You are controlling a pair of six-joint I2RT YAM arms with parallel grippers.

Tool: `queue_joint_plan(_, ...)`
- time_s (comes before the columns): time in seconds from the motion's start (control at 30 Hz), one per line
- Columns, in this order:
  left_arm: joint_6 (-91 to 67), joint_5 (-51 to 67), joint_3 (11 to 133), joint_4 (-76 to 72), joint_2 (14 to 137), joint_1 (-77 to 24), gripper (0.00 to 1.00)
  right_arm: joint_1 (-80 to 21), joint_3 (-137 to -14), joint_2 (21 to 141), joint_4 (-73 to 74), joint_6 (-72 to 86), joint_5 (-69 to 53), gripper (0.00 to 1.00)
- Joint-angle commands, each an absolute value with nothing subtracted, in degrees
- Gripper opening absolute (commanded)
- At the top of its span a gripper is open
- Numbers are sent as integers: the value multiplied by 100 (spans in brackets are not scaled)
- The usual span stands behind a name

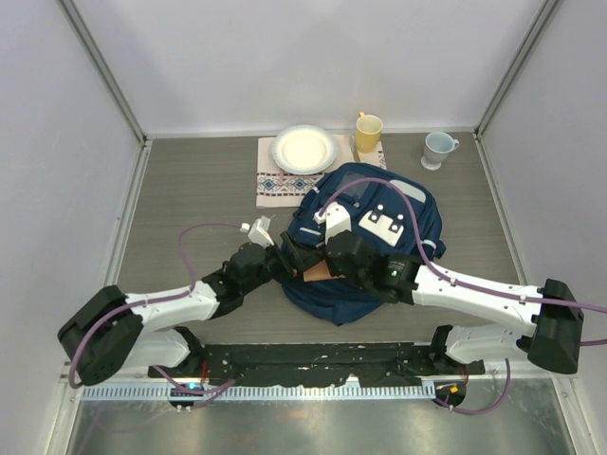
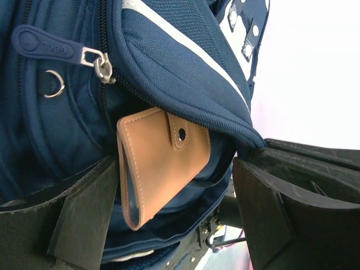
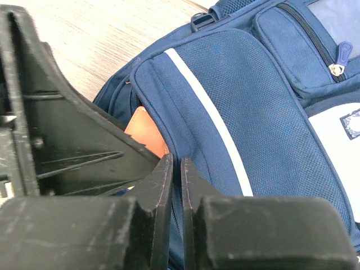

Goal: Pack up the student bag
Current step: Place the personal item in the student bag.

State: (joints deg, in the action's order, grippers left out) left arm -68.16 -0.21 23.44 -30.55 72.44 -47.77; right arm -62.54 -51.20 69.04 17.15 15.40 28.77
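While the student bag (image 1: 417,204) lies flat in the middle of the table (image 1: 190,190), both arms meet at its near left side, where a pocket gapes. The right claw (image 3: 174,174) is clenched on the navy fabric at the pocket's edge, its jaws pressed almost together with the cloth between them. The left claw (image 2: 180,216) is released, its jaws spread wide on either side of a tan leather wallet (image 2: 160,163) with a snap tab. The wallet sits partly inside the pocket, its upper end tucked under the white-striped flap and its lower end sticking out. Beyond the bag, at the far edge of the table, a white plate (image 1: 304,149) rests on a patterned cloth (image 1: 285,182), with a yellow mug (image 1: 368,130) and a pale mug (image 1: 437,149) to its right.
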Motion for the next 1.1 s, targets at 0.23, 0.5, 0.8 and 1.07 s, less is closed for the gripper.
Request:
queue_joint_plan(0.23, -6302, -221, 2347, -1537, 6389, -4808, 85, -6188, -5414, 6838, 1169, 1644, 2962, 1)
queue_joint_plan(0.5, -6390, 483, 2539, -2267, 7180, -4957, 56, -6179, -5362, 6759, 1160, 1661, 2979, 1)
queue_joint_plan(0.8, -6504, 168, 2522, -2785, 7084, -5010, 5, -6179, -5309, 6724, 1143, 1723, 2910, 1)
queue_joint_plan(1.07, -6609, -404, 2830, -3875, 7839, -5010, 0, -6179, -5247, 6689, 1090, 1845, 2769, 1)
